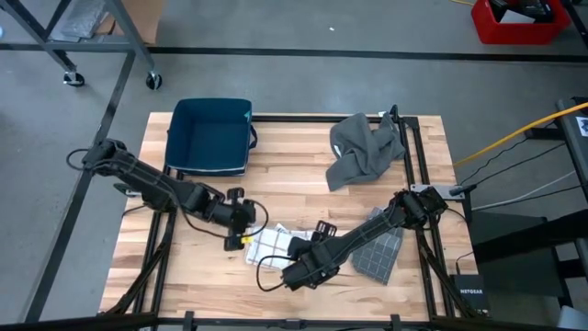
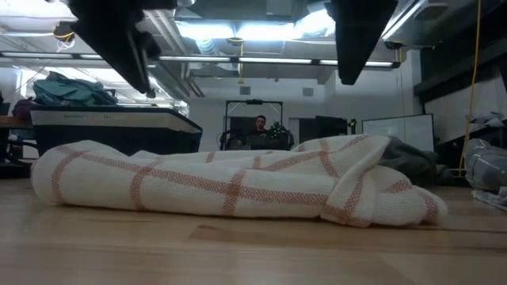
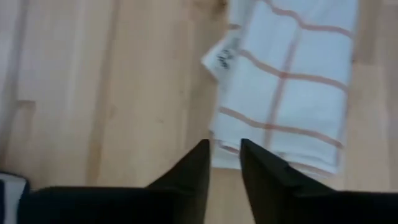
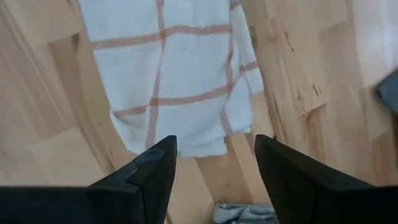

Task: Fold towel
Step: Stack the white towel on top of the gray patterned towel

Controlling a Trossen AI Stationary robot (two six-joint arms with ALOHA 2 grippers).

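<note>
Towel (image 1: 272,243) under inspection: white with thin red checks, lying near the front edge of the wooden table (image 1: 294,184), between my two grippers. From table height it reads as a low, layered bundle with a doubled edge at one end, so I judge at least one fold is in place. Both wrist views show a compact rectangle with stacked edges, and the left one a small label at one corner.

Left gripper (image 1: 241,225) sits just beside the towel's left end. Its fingers stand slightly parted with nothing between them and their tips are clear of the cloth; I read it as released.

Right gripper (image 1: 296,274) is at the towel's front-right corner. Its fingers are partly open and empty, the towel's short edge just beyond the tips.

Elsewhere on the table: a dark blue bin (image 1: 210,136) at the rear left, a crumpled grey cloth (image 1: 366,150) at the rear right, and a grey checked cloth (image 1: 378,250) just right of the towel, beneath the right arm.

Assessment: the fold looks largely complete. I cannot tell whether a further fold is intended; squaring the uneven edges and clearing both arms appear to be what is left.
</note>
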